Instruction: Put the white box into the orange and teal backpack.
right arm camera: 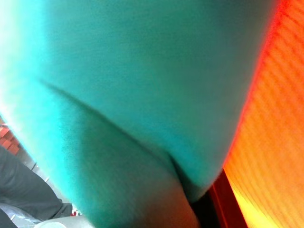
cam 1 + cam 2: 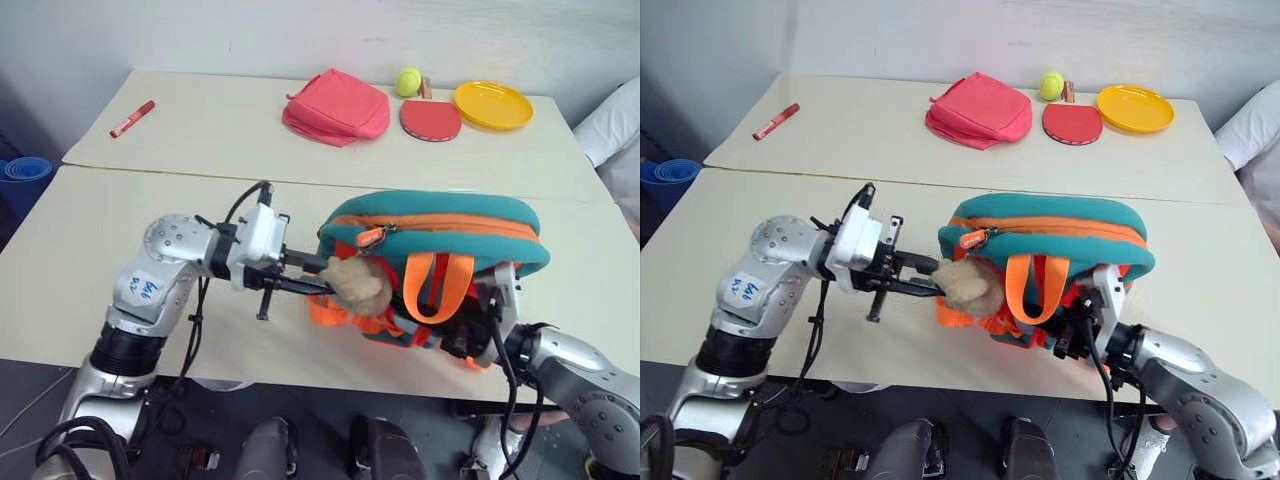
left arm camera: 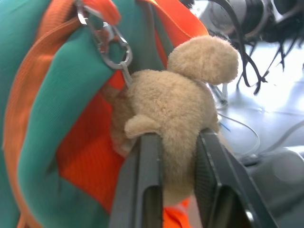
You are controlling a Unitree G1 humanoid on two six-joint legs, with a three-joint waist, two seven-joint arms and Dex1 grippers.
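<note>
I have the orange and teal backpack [image 2: 440, 235] in the middle of the head view, lying on its side near the lower edge of the counter [image 2: 120, 215], its long axis running left to right across the frame and its zipper seam along the upper face. My left end effector [image 2: 318, 278] comes in level from the left of the frame and is clenched on the tan plush bear [image 2: 358, 283] that hangs from a metal clip [image 3: 111, 45] at the pack's left end; in the left wrist view the two black fingers [image 3: 145, 175] squeeze the bear's body between them. My right end effector [image 2: 1072, 335] sits at the lower right, tucked against the pack's right end under the orange straps [image 2: 1032, 285]; its fingers are closed, and I judge they pinch fabric there, though the teal cloth pressed against that wrist camera hides the contact itself. I cannot find the white box anywhere on the counter, so I cannot say which way it lies from either arm, nor whether it is already inside the pack. What I can place is the far row in the upper part of the frame: a pink-red pouch [image 2: 338, 105], a tennis ball [image 2: 407, 81], a red paddle [image 2: 431, 120], a yellow plate [image 2: 493, 104], and a red marker [image 2: 132, 118] at upper left. With both arms holding the pack's ends, neither is free to fetch.
</note>
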